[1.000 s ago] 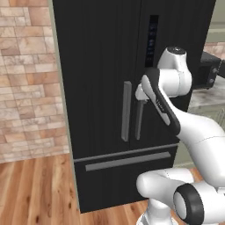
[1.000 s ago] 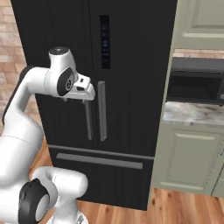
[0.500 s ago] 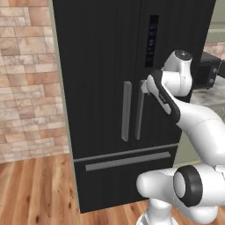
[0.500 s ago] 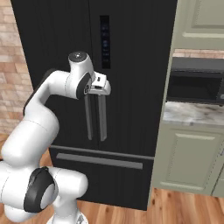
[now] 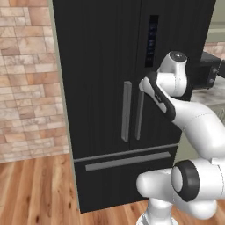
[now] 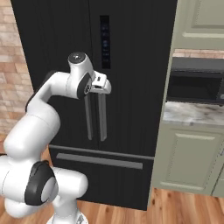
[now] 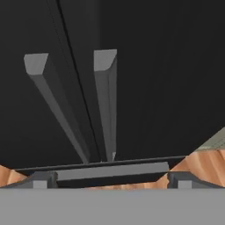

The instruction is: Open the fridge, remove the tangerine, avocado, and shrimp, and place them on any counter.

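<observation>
- 2 long grey handles sit just ahead of and below the gripper point(image 6: 103, 84): the left-door handle point(image 7: 55, 103) and the right-door handle point(image 7: 107, 101), side by side and running away from the hand's camera down toward the bottom drawer's bar point(image 7: 112, 170).
- the gripper hovers by the upper ends of those handles, close to the door face, touching neither as far as i can tell; its 2 dark fingers point(image 7: 41, 179) stand wide apart with nothing between them.
- the spread looks chosen to fit around 1 handle, and the high position gives it the top end of a handle to come down over.
- the fridge point(image 5: 110, 66) fills the space in front of the gripper, both doors shut flush and the drawer closed below, so the tangerine, avocado and shrimp are presumably inside, hidden behind the doors.
- the counter point(image 6: 192, 113) lies off to the gripper's right, near the fridge's side, with a black microwave point(image 6: 194, 83) in the niche above it; that nearness would make it a handy drop spot once a door swings out.
- my reading: the task is at its very start, with the opening step in hand and no item out yet.
- next the hand needs to line up on 1 handle alone; the 2 sit so near each other that a finger could catch the wrong one.
</observation>
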{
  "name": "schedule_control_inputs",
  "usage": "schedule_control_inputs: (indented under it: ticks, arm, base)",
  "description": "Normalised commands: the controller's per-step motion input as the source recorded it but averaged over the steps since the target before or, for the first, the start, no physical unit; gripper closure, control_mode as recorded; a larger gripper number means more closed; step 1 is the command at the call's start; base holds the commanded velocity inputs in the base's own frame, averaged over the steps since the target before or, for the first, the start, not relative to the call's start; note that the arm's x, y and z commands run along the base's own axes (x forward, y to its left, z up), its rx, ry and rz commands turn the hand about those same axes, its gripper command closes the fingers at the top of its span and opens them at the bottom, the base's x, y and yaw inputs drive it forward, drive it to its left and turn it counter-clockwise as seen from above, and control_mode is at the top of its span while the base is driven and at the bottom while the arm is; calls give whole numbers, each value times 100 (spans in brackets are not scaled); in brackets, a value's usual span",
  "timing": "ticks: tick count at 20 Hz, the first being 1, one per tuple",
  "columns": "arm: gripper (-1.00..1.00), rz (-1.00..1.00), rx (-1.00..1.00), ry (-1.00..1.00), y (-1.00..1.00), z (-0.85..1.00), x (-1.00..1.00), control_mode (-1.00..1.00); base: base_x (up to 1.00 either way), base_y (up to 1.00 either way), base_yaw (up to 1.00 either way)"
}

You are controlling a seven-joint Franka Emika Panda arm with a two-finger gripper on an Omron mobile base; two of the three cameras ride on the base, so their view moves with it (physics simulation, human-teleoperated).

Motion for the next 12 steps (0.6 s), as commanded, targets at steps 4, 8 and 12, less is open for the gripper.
schedule_control_inputs:
  ticks: [4,8,12]
  arm:
    - [-100,-8,0,0,5,-3,44,-100]
    - [-100,-4,0,0,0,-10,62,-100]
    - [-100,0,0,0,0,-15,60,-100]
  base:
    - [0,0,0]
    - [0,0,0]
    - [0,0,0]
